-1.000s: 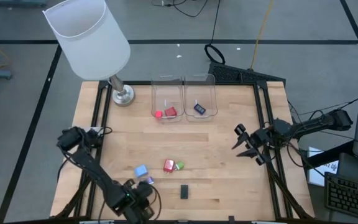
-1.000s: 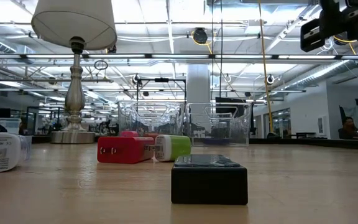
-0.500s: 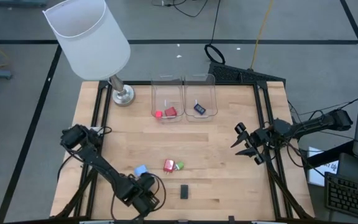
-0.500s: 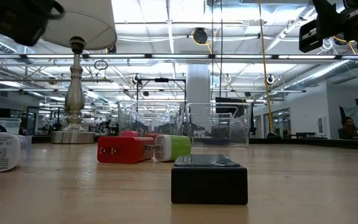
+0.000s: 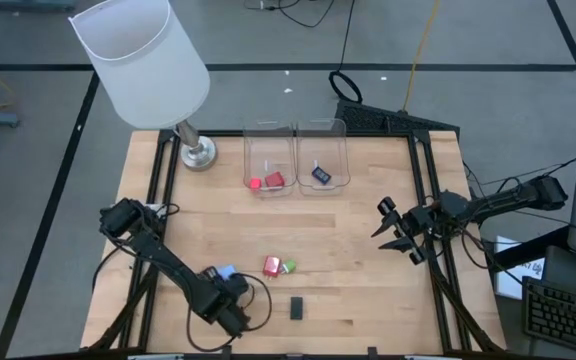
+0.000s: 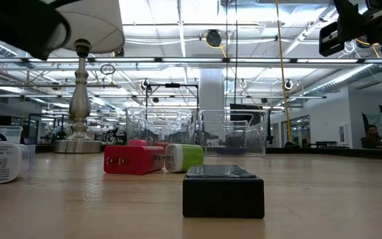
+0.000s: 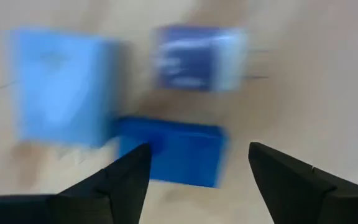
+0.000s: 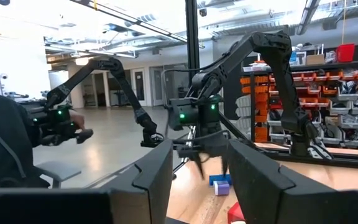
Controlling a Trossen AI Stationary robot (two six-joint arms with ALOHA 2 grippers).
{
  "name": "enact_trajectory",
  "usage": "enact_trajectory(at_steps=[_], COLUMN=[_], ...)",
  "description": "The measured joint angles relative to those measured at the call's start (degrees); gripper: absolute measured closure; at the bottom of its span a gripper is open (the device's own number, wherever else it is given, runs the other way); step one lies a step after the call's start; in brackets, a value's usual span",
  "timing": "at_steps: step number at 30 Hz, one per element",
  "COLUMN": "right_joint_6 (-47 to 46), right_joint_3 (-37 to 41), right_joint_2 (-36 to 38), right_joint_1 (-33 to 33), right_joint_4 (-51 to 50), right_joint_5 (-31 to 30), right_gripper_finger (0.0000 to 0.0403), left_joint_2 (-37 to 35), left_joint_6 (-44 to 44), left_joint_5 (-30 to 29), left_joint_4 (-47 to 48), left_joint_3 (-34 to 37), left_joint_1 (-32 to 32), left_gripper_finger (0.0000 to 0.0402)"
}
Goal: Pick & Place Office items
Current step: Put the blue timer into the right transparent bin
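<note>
Near the desk's (image 5: 368, 250) front edge, the left gripper (image 7: 194, 171) is held low, jaws apart, over blue office items (image 7: 173, 149); a red piece (image 5: 271, 265) lies beside. The right gripper (image 5: 393, 228) is held aside, jaws apart.

both arms are dark, nearly black, built of slim tube-like links joined by thicker rounded joint housings. black cables loop loosely along them: one curls beside the left arm (image 5: 158, 262) near its wrist, others trail from the right arm (image 5: 498, 205) towards its base at the table's right edge. the left gripper (image 7: 194, 171) ends in two matte black wedge-shaped fingers (image 7: 123, 180) with flat, angular inner faces. the right gripper (image 5: 393, 226) has the same pair of dark pointed fingers (image 8: 160, 168), broad and slab-like with bevelled edges. small green lights glow on the left arm's wrist housing.
</note>
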State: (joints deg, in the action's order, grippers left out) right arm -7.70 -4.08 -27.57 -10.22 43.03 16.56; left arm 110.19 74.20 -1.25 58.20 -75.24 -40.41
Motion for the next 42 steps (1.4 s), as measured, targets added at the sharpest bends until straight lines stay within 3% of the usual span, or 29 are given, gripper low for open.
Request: enact_trajectory(at_steps=[5, 10, 15, 23, 29, 33, 42], right_joint_6=[-0.38, -0.6, -0.6, -0.6, -0.6, -0.6, -0.6], right_joint_3=[0.0, 0.0, 0.0, 0.0, 0.0, 0.0, 0.0], right_joint_2=[0.0, -0.02, -0.2, -0.35, -0.35, -0.36, -0.37], right_joint_1=[0.0, 0.0, 0.0, -0.01, -0.01, 0.0, -0.02], right_joint_4=[-0.06, -0.37, -0.57, -0.59, -0.61, -0.85, -0.94], right_joint_5=[0.02, 0.04, 0.04, 0.04, 0.04, 0.04, 0.03], right_gripper_finger=[0.0259, 0.0259, 0.0259, 0.0259, 0.0259, 0.0259, 0.0259], left_joint_2=[-0.03, -0.87, -1.05, -1.05, -1.05, -1.05, -1.05], left_joint_6=[8.68, 18.5, 32.38, 35.5, 38.24, 34.01, 28.29], left_joint_5=[-0.15, 2.95, 0.71, 1.23, -0.92, -4.35, -3.76], left_joint_4=[7.83, 7.99, 4.21, 4.25, 14.28, 17.74, 17.98], left_joint_3=[0.04, 0.04, 0.04, 0.04, 0.02, 0.02, 0.93], left_joint_1=[0.05, -0.67, -2.17, -1.61, -1.63, -1.61, -0.34], left_gripper_finger=[0.0146, 0.016, 0.0171, 0.0189, 0.0211, 0.0225, 0.0223])
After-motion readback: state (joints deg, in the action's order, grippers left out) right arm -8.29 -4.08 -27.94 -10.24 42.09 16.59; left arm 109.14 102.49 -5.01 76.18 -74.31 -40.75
